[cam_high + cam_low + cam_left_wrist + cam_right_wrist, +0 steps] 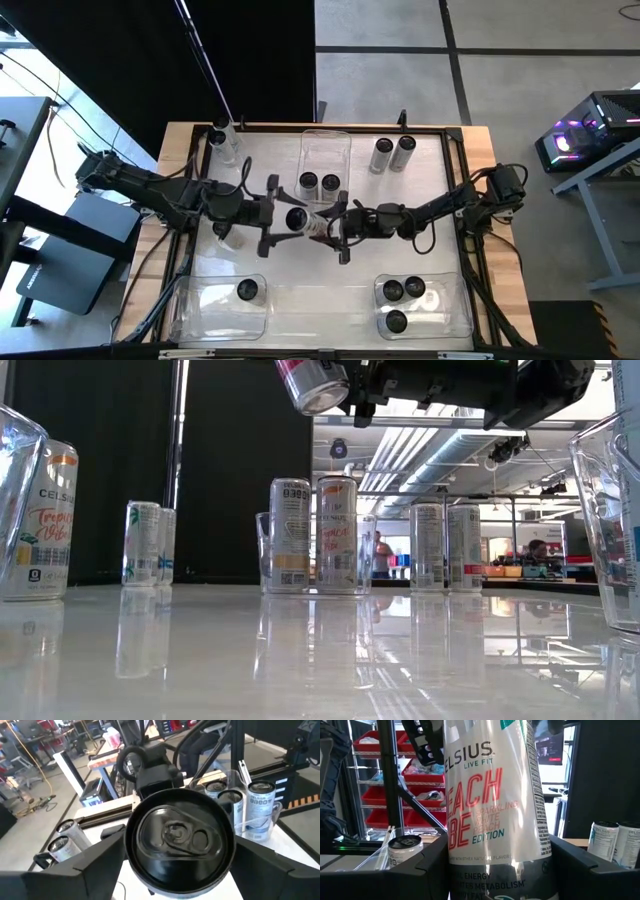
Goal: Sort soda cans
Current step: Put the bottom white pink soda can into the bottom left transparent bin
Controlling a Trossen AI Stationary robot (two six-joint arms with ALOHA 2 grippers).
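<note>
Silver-sided with peach lettering, one soda can (pixel 492 805) is lifted above the middle of the desk (pixel 440 235), clamped by its sides in the right claw (pixel 337 226). Its dark top (pixel 180 837) faces the left claw (pixel 272 212), whose fingers (pixel 87 870) stand spread on either side of that top; whether they touch the can I cannot tell. In the low view the held can (pixel 312 384) hangs tilted near the picture's upper edge. Two cans (pixel 318 184) stand in the far clear bin (pixel 326 140), two more cans (pixel 392 154) stand on the desk near the far right edge, one can (pixel 247 291) sits in the near left bin (pixel 205 310), and three cans (pixel 402 299) in the near right bin (pixel 455 310).
</note>
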